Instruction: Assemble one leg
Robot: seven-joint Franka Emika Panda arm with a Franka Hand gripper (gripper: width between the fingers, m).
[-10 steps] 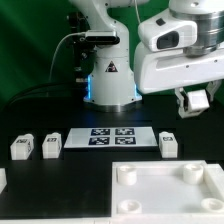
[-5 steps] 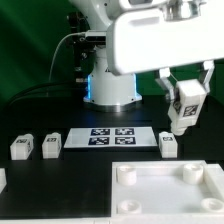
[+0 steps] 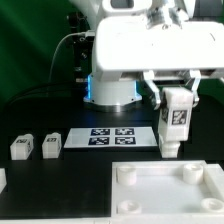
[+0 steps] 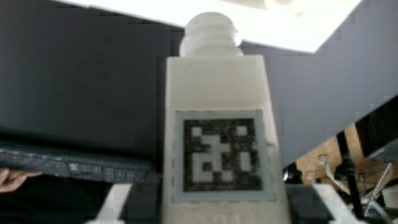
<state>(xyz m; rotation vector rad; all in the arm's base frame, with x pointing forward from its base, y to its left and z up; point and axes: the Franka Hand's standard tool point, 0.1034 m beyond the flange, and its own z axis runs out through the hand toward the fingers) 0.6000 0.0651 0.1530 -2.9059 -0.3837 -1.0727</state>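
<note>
My gripper (image 3: pixel 176 96) is shut on a white leg (image 3: pixel 176 113) with a black-and-white tag and holds it upright in the air at the exterior view's right. The wrist view shows this leg (image 4: pixel 217 120) between the fingers, its round peg end pointing away over the white tabletop (image 4: pixel 267 25). Below the held leg another leg (image 3: pixel 169 143) lies on the table. Two more legs (image 3: pixel 22 148) (image 3: pixel 51 147) lie at the exterior view's left. The big white tabletop (image 3: pixel 165 190) with round corner sockets lies in front.
The marker board (image 3: pixel 111 138) lies flat between the legs. The arm's base (image 3: pixel 110 85) stands behind it with cables. A small white piece (image 3: pixel 2 180) shows at the left edge.
The arm has swung toward the exterior view's left and risen, carrying the leg up.
</note>
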